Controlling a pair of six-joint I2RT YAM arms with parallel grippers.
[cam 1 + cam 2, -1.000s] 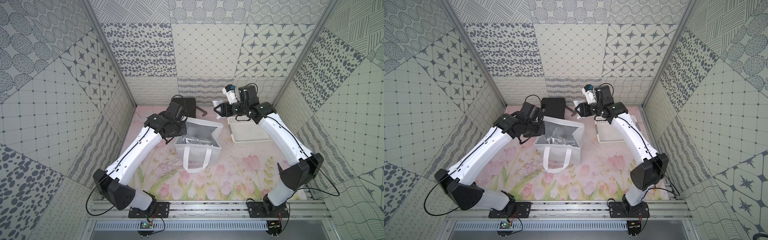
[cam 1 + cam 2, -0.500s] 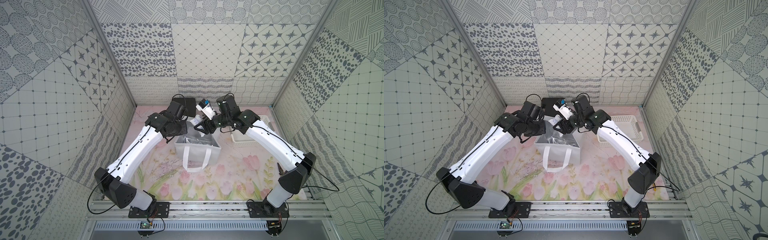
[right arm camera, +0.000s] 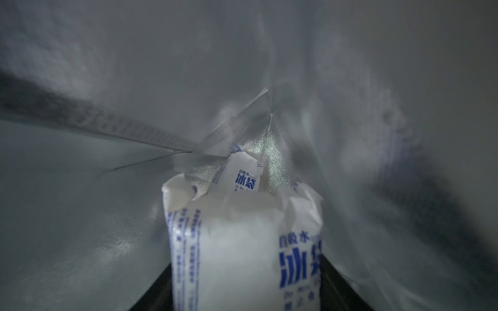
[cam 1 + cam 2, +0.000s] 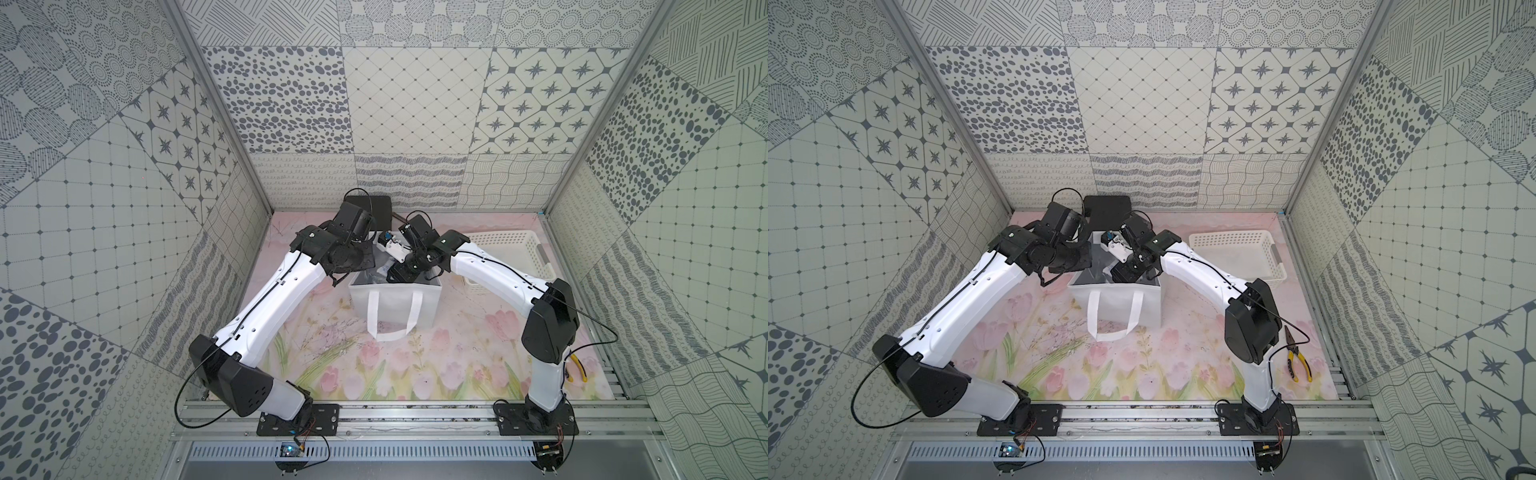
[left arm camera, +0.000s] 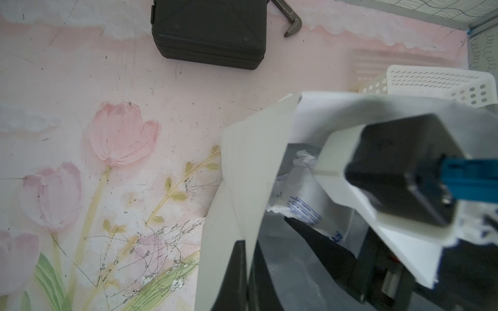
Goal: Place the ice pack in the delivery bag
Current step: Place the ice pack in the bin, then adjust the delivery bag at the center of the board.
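The delivery bag (image 4: 395, 303) (image 4: 1117, 299) stands upright mid-mat, white with a loop handle hanging down its front. My left gripper (image 5: 249, 258) is shut on the bag's white side wall (image 5: 242, 175), one finger outside and one against the foil lining. My right gripper (image 3: 246, 269) reaches down into the bag's mouth (image 4: 399, 272). Between its dark fingers (image 3: 334, 277) sits the ice pack (image 3: 237, 242), a white pouch with blue print, both fingers against its sides. Silver foil lining (image 3: 107, 215) surrounds it. The left wrist view shows the pack (image 5: 299, 199) inside the bag.
A black hard case (image 4: 372, 208) (image 5: 210, 29) lies behind the bag, with an L-shaped metal tool (image 5: 292, 27) beside it. The white perforated basket (image 4: 507, 253) (image 4: 1237, 257) sits at the back right. Yellow-handled pliers (image 4: 1296, 361) lie near the right arm's base.
My right arm swung left from above the basket to the bag and lowered the ice pack inside. The left arm kept hold of the bag's wall.
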